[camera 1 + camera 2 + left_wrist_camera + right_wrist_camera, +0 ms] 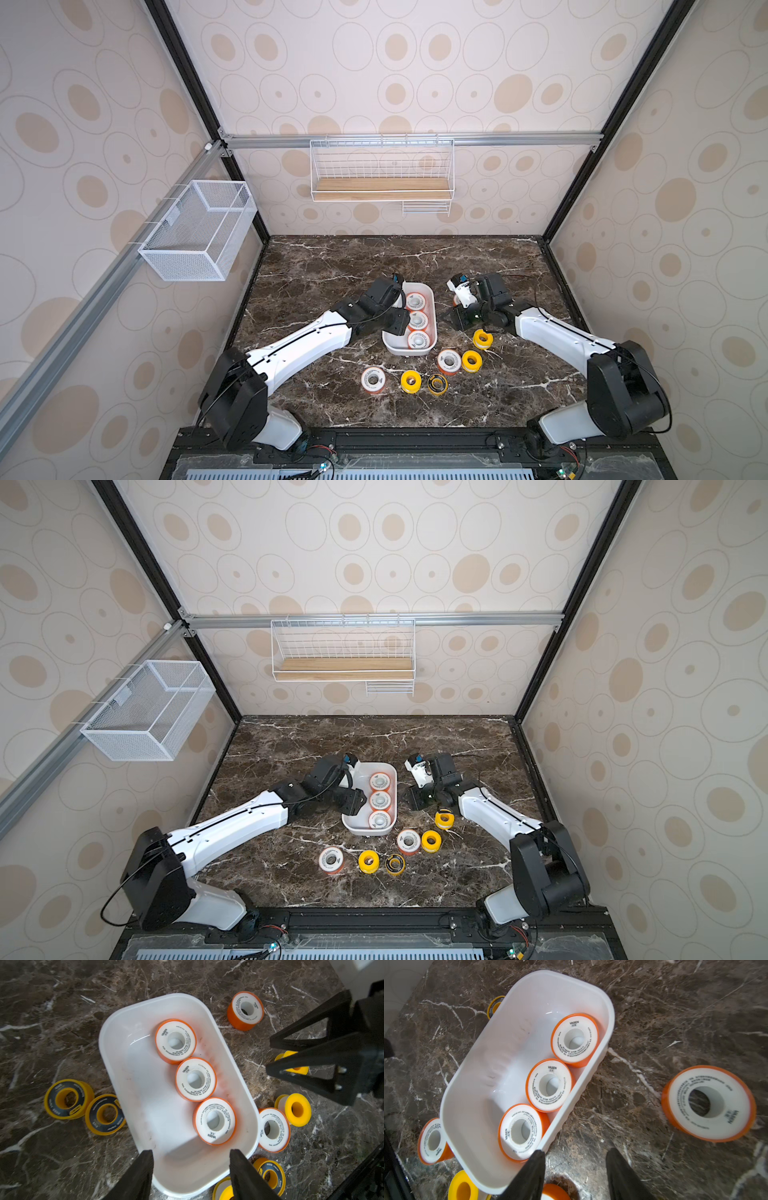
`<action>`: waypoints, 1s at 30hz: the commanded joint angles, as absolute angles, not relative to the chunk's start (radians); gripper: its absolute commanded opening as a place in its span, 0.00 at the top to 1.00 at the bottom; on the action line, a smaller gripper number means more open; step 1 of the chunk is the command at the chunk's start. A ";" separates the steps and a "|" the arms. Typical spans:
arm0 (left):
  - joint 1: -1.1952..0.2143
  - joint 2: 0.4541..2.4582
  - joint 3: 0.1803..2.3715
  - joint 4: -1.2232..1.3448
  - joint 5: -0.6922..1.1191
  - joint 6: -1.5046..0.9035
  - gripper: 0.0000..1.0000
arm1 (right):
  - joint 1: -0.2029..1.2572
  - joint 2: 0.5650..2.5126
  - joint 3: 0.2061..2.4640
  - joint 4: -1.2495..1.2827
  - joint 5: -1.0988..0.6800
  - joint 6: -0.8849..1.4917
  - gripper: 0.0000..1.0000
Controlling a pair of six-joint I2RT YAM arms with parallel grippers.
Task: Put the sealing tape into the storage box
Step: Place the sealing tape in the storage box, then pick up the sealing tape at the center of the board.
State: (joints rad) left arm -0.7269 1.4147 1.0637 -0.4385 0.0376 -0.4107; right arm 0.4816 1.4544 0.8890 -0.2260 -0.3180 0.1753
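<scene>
On the marble bench [332, 270] stands the storage box [143, 1076], a low white tub. Three orange sealing tape spools [195, 1078] lie flat inside it, in a row along the long wall nearer the right arm. Other tape lies outside: two black-ringed yellow spools [68, 1098] side by side on the left arm's side, a lone orange spool [708, 1103] on the right arm's side, and a plain yellow spool [410, 380] among several before the box's near end. The left hand [191, 1153] hangs over that near end, fingers spread, holding nothing. The right hand [574, 1150] is just beside the same end, also spread and empty.
</scene>
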 commanded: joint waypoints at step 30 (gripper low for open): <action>-0.565 0.991 0.798 -0.502 -0.282 -0.439 0.25 | 0.438 1.466 0.876 -0.594 0.144 0.320 0.09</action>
